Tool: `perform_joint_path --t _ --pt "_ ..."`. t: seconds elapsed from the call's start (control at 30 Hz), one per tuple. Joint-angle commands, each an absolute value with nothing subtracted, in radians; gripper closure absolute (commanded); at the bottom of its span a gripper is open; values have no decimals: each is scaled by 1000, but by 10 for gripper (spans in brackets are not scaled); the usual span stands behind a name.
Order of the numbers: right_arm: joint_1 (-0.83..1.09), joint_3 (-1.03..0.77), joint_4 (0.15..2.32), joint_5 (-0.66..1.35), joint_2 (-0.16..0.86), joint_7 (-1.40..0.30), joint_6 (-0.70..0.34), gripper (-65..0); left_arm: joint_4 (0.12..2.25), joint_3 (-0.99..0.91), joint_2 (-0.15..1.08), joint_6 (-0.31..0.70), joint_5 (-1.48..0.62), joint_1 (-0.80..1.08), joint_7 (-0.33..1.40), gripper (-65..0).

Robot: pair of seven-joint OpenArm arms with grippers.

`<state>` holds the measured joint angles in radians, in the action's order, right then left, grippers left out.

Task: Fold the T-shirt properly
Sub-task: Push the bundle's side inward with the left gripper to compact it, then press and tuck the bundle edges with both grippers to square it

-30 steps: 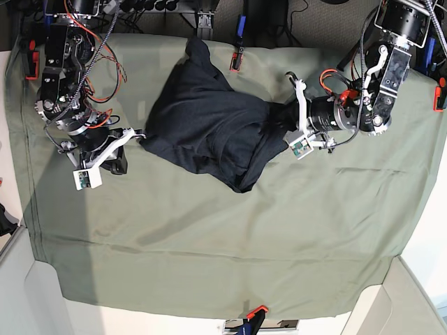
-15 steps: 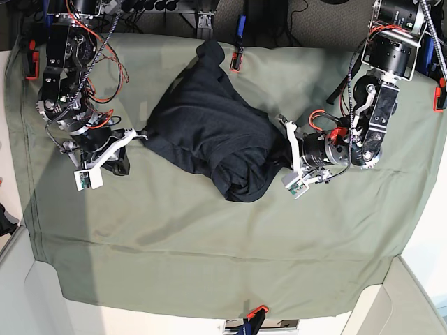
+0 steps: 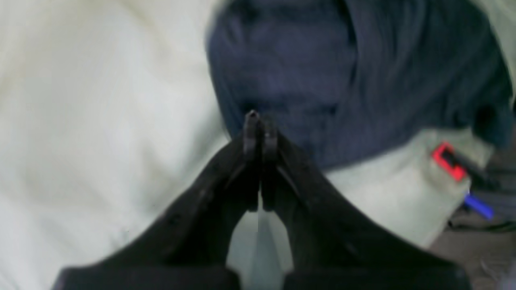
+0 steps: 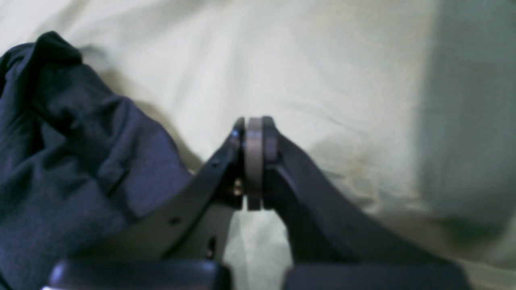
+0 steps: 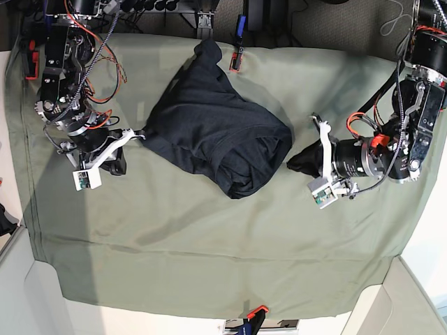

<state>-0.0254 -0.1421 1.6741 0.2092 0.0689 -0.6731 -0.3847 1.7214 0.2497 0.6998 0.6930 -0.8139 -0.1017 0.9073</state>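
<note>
End effectors (image 5: 297, 162) closed — T-shirt (image 5: 209, 132) bunched

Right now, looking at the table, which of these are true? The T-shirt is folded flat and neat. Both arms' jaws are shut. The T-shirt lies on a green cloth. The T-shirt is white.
1. The T-shirt is folded flat and neat. False: it lies in a rumpled, bunched heap.
2. Both arms' jaws are shut. True.
3. The T-shirt lies on a green cloth. True.
4. The T-shirt is white. False: it is dark navy, almost black.
</note>
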Motion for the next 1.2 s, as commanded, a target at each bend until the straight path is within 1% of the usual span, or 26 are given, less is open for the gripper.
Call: perform_joint_path --t 0.0,0.13,0.23,0.3,0.37,0.53,0.7,0.8,0.97,1.17 --pt "-41 -144 1682 217 72 -648 -389 0 1736 240 723 698 -826 -96 891 0" --pt "-41 -144 1677 217 72 -635 -389 0 1736 240 731 698 -805 16 882 0" --pt "-45 -144 1658 217 71 -606 -389 0 1736 243 729 698 -736 82 805 0" --pt "-65 -144 1611 217 72 -602 -389 0 1734 243 710 698 -665 104 750 0" --pt "-99 -144 1550 217 72 -601 -390 0 1724 243 668 698 -613 104 740 0" --pt "-200 -141 1435 216 71 -597 -420 0 1595 243 578 698 -590 54 741 0" --pt "-281 -109 1342 216 71 -603 -423 0 1438 243 542 698 -592 -51 736 0" --pt "-287 -56 1319 216 70 -605 -424 0 1399 243 521 698 -605 -99 736 0" --pt "-288 31 1319 204 66 -614 -422 0 1366 248 439 698 -605 -177 744 0" --pt "-287 41 1319 180 65 -638 -422 0 1262 297 348 698 -567 -266 741 0"
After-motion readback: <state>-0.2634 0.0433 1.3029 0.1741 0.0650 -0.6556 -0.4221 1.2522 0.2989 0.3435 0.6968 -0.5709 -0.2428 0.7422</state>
